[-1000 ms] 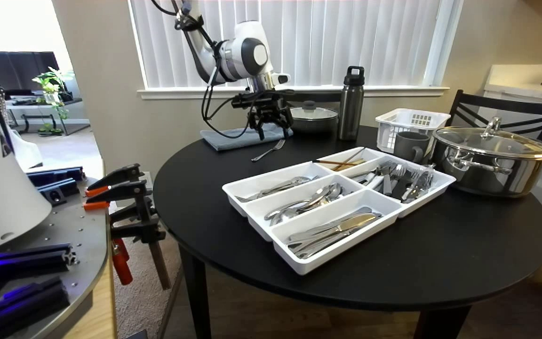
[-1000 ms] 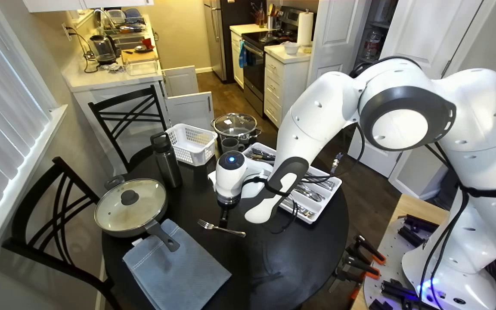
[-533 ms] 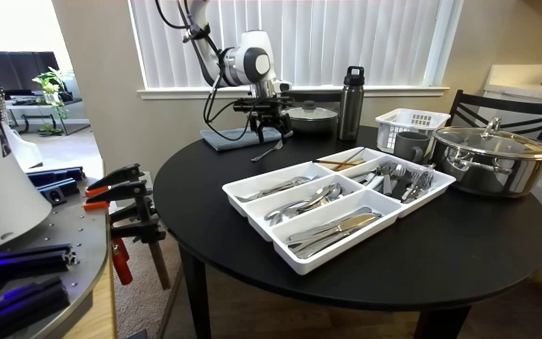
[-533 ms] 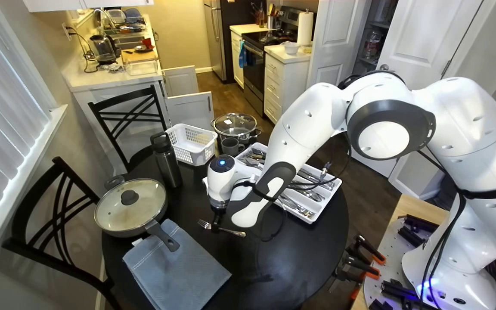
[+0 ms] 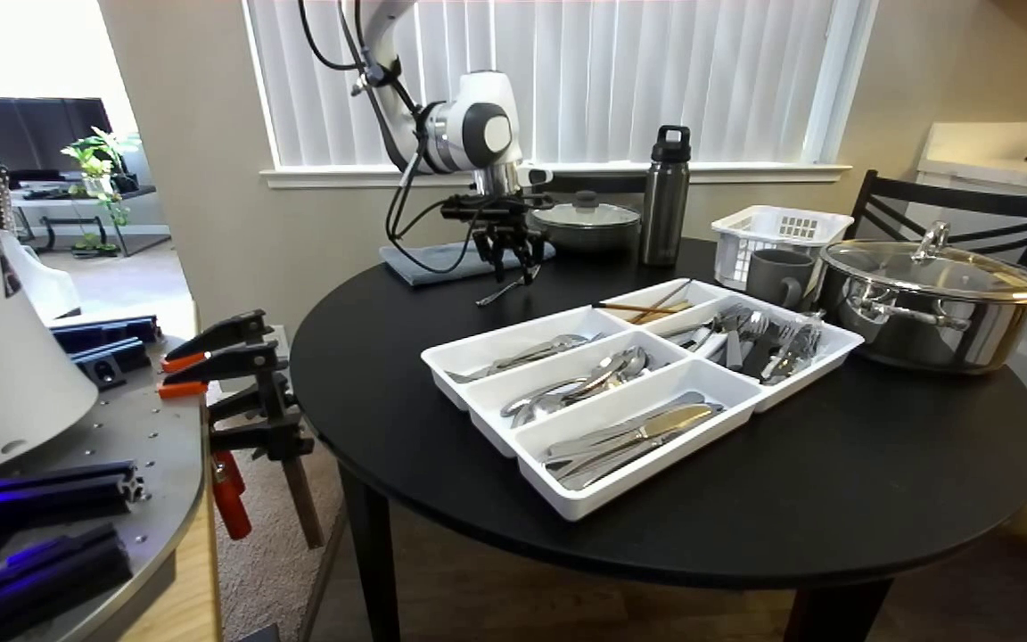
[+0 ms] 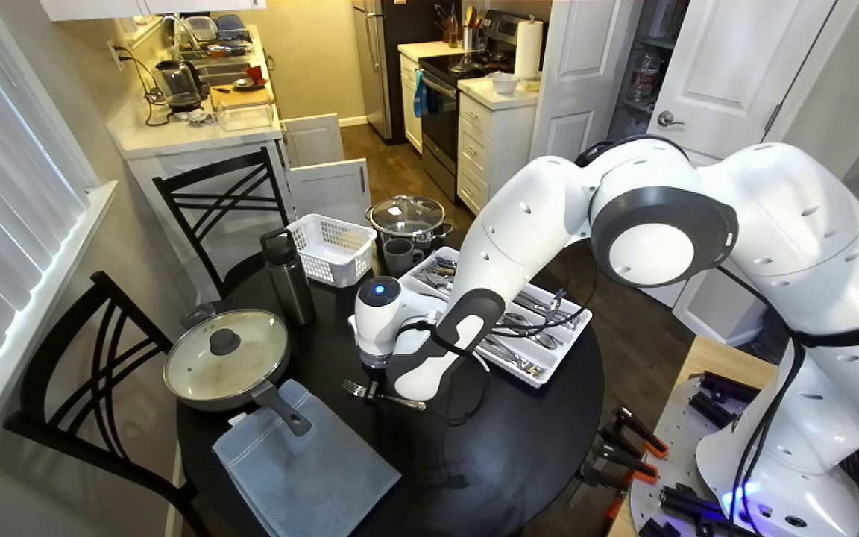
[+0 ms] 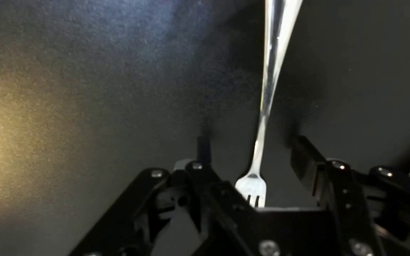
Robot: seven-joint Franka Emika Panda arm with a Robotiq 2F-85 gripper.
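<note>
- Currently, jaws parted above the tabletop, set around the neck of a metal dinner fork; dark surface shows between fork and jaw on each side in the wrist view, a straddle with gaps rather than a grip.
- Fork: lying on the tabletop. Wrist view: handle runs out toward 12 o'clock, head toward 6 o'clock, tine ends covered by the base of the jaws.
- Both exterior views: jaws point down over the fork. Whether their tips touch the tabletop, cannot tell.
- Robot arm: comes in from about 2 o'clock of the fork, in an exterior view.
- Neighbours, dial centred on the fork: folded blue-gray towel near, 7 to 8 o'clock; lidded skillet between 9 and 10, its handle reaching over the towel.
- Farther round that dial: stainless water bottle just before 11, white perforated basket just past 11, gray mug at 12, glass-lidded steel pot beyond the mug.
- Cutlery tray, white: about 2 o'clock on that dial, partly hidden there by the arm.
- Tray contents, dial centred on the tray, in an exterior view: chopsticks at 12, mixed flatware at 2, table knives at 6, spoons at 9.
</note>
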